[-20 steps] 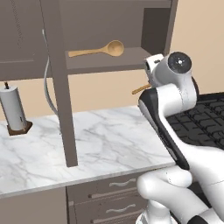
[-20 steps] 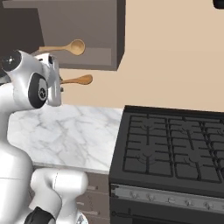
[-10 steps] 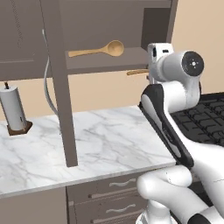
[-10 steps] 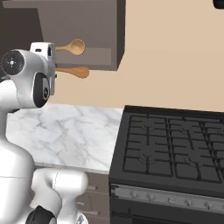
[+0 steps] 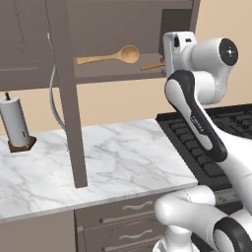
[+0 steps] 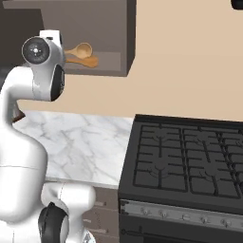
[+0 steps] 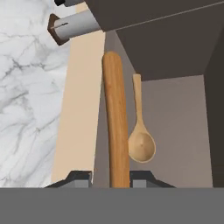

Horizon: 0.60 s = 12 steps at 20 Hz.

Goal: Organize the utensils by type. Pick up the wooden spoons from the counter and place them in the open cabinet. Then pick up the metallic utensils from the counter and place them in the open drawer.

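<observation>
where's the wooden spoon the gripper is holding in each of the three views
Left base view: the held wooden spoon pokes out left of the hand, at the cabinet shelf's right end.
Right base view: its bowl lies low on the shelf, just right of the arm.
Hand view: its handle runs up the middle from between the fingertips.
Shared landmark: the paler wooden spoon already on the shelf, right beside it.

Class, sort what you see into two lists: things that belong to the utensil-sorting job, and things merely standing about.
Belonging to the job:
held wooden spoon
shelved wooden spoon
cabinet
counter
gripper

Standing about:
paper towel roll
stove
</observation>
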{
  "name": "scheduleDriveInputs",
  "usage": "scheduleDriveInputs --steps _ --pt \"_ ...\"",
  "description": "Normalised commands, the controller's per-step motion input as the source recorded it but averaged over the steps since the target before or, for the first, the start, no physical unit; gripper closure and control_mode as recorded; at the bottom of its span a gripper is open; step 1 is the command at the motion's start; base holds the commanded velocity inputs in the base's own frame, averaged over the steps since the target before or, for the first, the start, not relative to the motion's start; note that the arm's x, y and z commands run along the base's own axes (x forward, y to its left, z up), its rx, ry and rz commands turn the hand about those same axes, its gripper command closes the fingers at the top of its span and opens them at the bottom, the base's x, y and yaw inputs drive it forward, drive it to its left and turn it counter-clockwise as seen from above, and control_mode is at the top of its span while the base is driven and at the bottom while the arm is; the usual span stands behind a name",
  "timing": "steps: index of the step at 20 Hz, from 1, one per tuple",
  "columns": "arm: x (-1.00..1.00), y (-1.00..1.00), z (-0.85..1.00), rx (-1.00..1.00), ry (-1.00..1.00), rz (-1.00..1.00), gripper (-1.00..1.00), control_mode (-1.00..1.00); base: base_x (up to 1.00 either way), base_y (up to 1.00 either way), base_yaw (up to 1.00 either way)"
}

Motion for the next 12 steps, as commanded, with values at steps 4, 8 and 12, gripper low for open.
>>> scheduleDriveInputs --steps 4,8,12 --pt "0.38 0.22 -0.03 0.0 0.0 0.04 1.0 -1.0 0.0 0.0 0.0" --pt "0.44 0.33 -0.01 0.0 0.0 0.0 1.0 -1.0 0.0 0.0 0.0" --pt "0.43 0.32 -0.08 -0.01 -0.02 0.0 1.0 -1.0 0.0 0.0 0.0"
